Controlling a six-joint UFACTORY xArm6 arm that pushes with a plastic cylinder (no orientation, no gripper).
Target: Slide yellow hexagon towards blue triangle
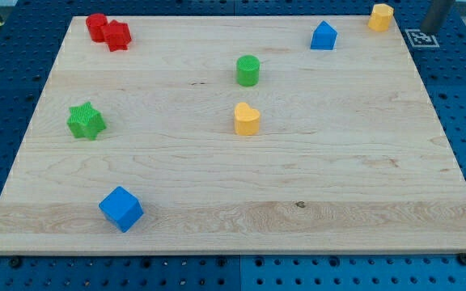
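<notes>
The yellow hexagon [380, 16] sits at the board's top right corner. The blue triangle [324, 35] lies a short way to its left and slightly lower. My tip [436, 29] is the lower end of a dark rod at the view's top right. It is off the board's right edge, to the right of the yellow hexagon and apart from it.
A green cylinder [248, 70] and a yellow heart [247, 119] stand mid-board. Two red blocks [108, 31] touch at the top left. A green star [86, 121] is at the left and a blue cube [120, 208] at the bottom left. A printed marker [421, 38] lies beside my tip.
</notes>
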